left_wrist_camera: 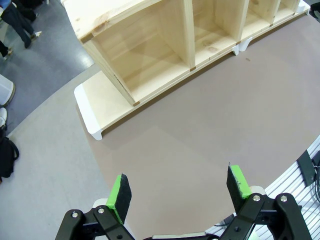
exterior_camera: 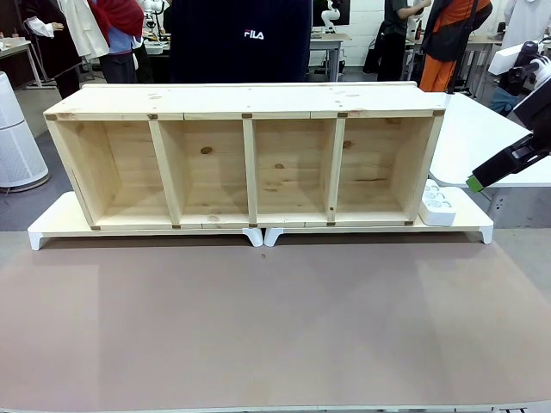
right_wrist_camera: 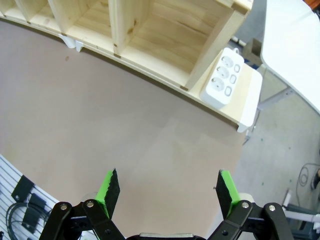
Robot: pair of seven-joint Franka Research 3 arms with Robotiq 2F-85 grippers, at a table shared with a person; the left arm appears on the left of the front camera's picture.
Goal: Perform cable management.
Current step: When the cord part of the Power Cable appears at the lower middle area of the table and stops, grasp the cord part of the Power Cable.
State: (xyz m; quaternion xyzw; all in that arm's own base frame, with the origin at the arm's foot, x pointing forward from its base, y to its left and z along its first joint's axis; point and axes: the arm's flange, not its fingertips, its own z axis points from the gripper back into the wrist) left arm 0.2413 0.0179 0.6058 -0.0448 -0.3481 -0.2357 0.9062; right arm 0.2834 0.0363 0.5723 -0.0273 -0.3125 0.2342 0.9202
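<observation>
The cable's small white power strip [exterior_camera: 437, 204] lies on the right end of the white riser [exterior_camera: 461, 225], just outside the wooden shelf [exterior_camera: 245, 163]. In the right wrist view the power strip [right_wrist_camera: 224, 77] sits beside the shelf's end wall, and the start of a white cord shows at its far end. My right gripper [right_wrist_camera: 167, 187] hangs open and empty above the brown table, short of the strip. From the front, my right gripper [exterior_camera: 476, 181] comes in at the right edge, above and right of the strip. My left gripper [left_wrist_camera: 177, 187] is open and empty over the table near the shelf's left end [left_wrist_camera: 130, 55].
The shelf has several open compartments and stands on two white risers [exterior_camera: 146, 231]. A person in a dark top [exterior_camera: 241, 39] stands behind it. A white table [exterior_camera: 486, 138] adjoins at the right and a white air purifier [exterior_camera: 17, 138] stands at the left.
</observation>
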